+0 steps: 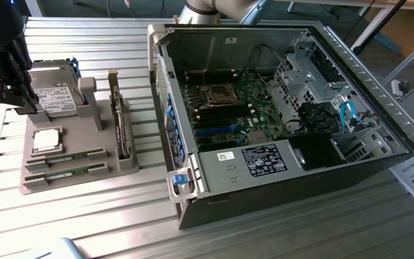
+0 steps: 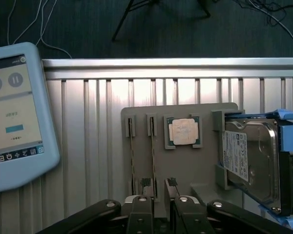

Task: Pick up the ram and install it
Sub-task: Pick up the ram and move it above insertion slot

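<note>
**Clerk:** Exterior view, item one: black two-fingered robot gripper (image 1: 21, 97), at the exterior view's left, hanging above the far end of the holder. Condition?

**Checker:** Fingers spread, nothing between them. In the wrist view the gripper (image 2: 163, 207) shows bare holder plate through the gap. It touches nothing.

**Clerk:** Item two: grey moulded plastic holder (image 1: 70, 181), resting on the ribbed aluminium table (image 1: 84, 221). Contents?

**Checker:** Large silver labelled hard drive (image 1: 54, 100) with blue side rails, standing in the end beside the gripper. Square silver CPU chip (image 1: 47, 140), flat in its recess in the middle. Long, narrow green circuit-board ram sticks (image 1: 56, 159), two of them, on edge in parallel slots along the holder's near end, side by side and apart.

**Clerk:** Ram sticks as the wrist view gives them?

**Checker:** Seen edge-on as thin lines (image 2: 132, 156), both seated in the holder (image 2: 185, 165), just beside the CPU chip (image 2: 182, 131). The stick nearer the chip lies closest to the fingers' gap. Hard drive (image 2: 249, 161) on the chip's other side.

**Clerk:** Item three: open dark metal computer case (image 1: 192, 48), lying on its side at the exterior view's right.

**Checker:** Green motherboard (image 1: 243, 108) exposed inside. Case well apart from the ram sticks.

**Clerk:** Sundries?

**Checker:** Pale blue touchscreen tablet (image 2: 14, 122), at the table's edge.
</note>
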### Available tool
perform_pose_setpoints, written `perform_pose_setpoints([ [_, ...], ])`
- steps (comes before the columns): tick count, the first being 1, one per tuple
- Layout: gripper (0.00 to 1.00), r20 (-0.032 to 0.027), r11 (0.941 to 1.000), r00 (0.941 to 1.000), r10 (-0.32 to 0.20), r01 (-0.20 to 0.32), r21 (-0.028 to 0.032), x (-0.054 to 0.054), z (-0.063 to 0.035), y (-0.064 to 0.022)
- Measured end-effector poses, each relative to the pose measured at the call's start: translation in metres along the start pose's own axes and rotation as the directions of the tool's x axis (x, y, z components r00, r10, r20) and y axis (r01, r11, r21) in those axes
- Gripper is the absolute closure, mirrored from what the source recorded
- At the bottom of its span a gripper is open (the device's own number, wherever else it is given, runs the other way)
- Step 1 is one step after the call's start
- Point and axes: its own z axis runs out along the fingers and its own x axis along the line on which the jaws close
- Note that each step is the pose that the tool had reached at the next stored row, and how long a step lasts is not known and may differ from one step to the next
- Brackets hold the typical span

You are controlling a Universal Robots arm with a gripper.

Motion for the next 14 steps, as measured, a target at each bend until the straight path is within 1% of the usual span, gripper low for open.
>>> perform_pose_setpoints([
  [2, 0.76, -0.0009, 0.9996, 0.9996, -0.029, 0.029, -0.0006, 0.0, 0.0, 0.0],
  [3, 0.76, -0.0011, 0.9994, 0.9994, -0.036, 0.036, -0.0007, 0.0, 0.0, 0.0],
  [11, 0.76, -0.0011, 0.9994, 0.9994, -0.036, 0.036, -0.0008, 0.0, 0.0, 0.0],
  [14, 0.76, -0.0007, 0.9994, 0.9994, -0.036, 0.036, -0.0007, 0.0001, 0.002, 0.0],
])
